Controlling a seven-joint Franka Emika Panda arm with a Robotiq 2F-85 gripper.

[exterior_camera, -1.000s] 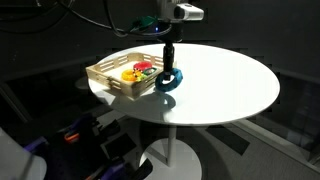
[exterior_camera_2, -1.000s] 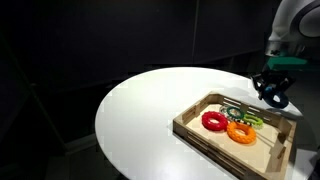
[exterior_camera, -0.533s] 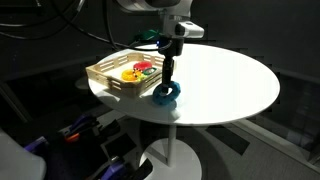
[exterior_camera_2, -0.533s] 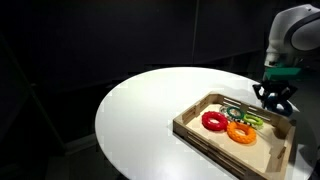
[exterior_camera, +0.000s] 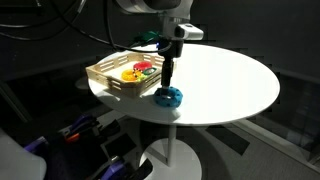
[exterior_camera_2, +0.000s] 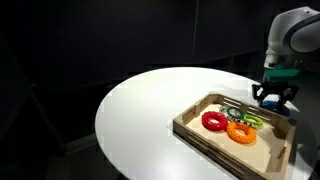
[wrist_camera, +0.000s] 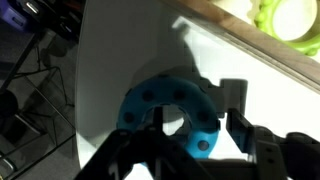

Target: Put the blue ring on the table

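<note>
The blue ring (exterior_camera: 168,97) lies flat on the white round table (exterior_camera: 230,80) near its front edge, just beside the wooden tray. My gripper (exterior_camera: 168,82) hangs straight above it, open. In the wrist view the blue ring (wrist_camera: 150,105) rests on the table (wrist_camera: 125,45). One finger stands over its hole and the other outside its rim, with a gap to the ring. In an exterior view my gripper (exterior_camera_2: 272,97) is behind the tray's far corner and the ring is partly hidden there.
The slatted wooden tray (exterior_camera: 104,76) holds a yellow toy (exterior_camera: 131,73) and a red one (exterior_camera: 144,66). From the other side the tray (exterior_camera_2: 190,128) shows a red ring (exterior_camera_2: 213,121), an orange ring (exterior_camera_2: 241,131) and a green toy (exterior_camera_2: 240,112). The table edge is close to the blue ring.
The gripper carried the blue ring from beside the tray down to the table near the edge. The fingers have opened and the ring now lies free below them.
</note>
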